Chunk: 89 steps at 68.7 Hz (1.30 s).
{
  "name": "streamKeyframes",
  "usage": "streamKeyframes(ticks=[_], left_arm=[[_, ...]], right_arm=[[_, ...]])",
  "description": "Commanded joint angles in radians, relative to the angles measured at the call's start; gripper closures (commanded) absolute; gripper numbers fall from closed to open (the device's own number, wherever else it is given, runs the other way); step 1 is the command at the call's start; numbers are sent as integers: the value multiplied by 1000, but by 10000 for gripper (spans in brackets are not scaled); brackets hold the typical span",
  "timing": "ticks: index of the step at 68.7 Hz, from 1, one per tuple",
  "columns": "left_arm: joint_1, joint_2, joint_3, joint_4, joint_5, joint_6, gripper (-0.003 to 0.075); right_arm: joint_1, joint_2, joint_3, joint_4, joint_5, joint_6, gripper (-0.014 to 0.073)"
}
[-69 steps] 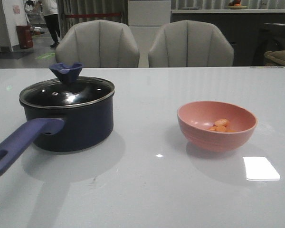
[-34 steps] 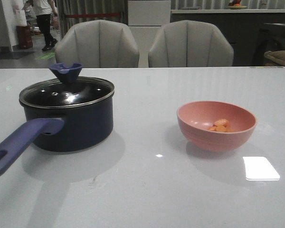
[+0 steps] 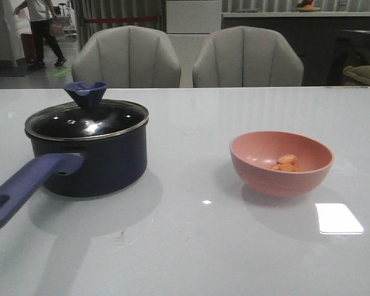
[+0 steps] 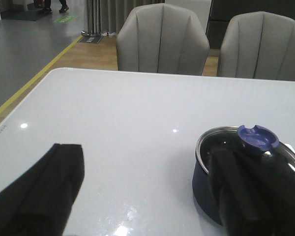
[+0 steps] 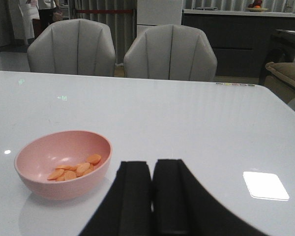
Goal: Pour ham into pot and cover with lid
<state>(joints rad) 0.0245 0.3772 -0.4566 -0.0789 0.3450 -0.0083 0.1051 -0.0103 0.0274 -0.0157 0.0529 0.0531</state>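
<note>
The navy pot (image 3: 105,166) stands at the table's left, its purple-blue handle (image 3: 24,185) pointing to the front left. The glass lid (image 3: 86,120) sits on it, blue knob (image 3: 86,92) up. A few orange ham slices (image 3: 287,163) lie in the pink bowl (image 3: 259,169) at the right. Neither gripper shows in the front view. My left gripper (image 4: 145,150) is open wide and empty above the table, with the pot (image 4: 202,189) and lid knob (image 4: 258,137) behind one finger. My right gripper (image 5: 151,164) is shut and empty, close beside the bowl (image 5: 39,182) with the ham (image 5: 76,168).
Two grey chairs (image 3: 126,57) (image 3: 246,57) stand at the table's far edge. A bright light patch (image 3: 338,217) reflects on the table near the front right. A person (image 3: 43,24) walks far behind at the left.
Nothing on the table has moved. The person in the far background has walked to the left.
</note>
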Motion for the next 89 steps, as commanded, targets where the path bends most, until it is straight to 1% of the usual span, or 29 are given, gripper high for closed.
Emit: streamKeyframes(ticks=[1,10,23,30,37,43,62,70,77,81,89], left_arm=[[-2,57,-71,-2,-4,-9,152],[-2,160,-158,-2,97,-9,135],[-2,355,-296,-1,202,-9,64],[-2,466,-364,-14,225,-9,61],[-6,568,-442,-67,254,-9,61],[-44,663,-509,-70,292,-9,61],[-261,938,-710,-63,339,-12,61],[-321,1048,-797,-63,347,-58,61],[-360,1135,-882,-63,375,-70,61],[-373,1184,-931,-39,402,-117,61],[-412,1270,-1042,96,469,-220,61]], right_arm=[[0,-20,-6,-3,-76,-2,447],[0,-20,-6,-3,-76,-2,447],[0,-20,-6,-3,-76,-2,447],[0,-20,-6,-3,-76,-2,447],[0,-20,-6,-3,-76,-2,447],[0,-20,-6,-3,-76,-2,447],[0,-20,-6,-3,-76,-2,447],[0,-20,-6,-3,-76,-2,447],[0,-20,-6,-3,-76,-2,447],[0,-20,-6,-3,-76,-2,447],[0,-20,-6,-3,-76,-2,447]])
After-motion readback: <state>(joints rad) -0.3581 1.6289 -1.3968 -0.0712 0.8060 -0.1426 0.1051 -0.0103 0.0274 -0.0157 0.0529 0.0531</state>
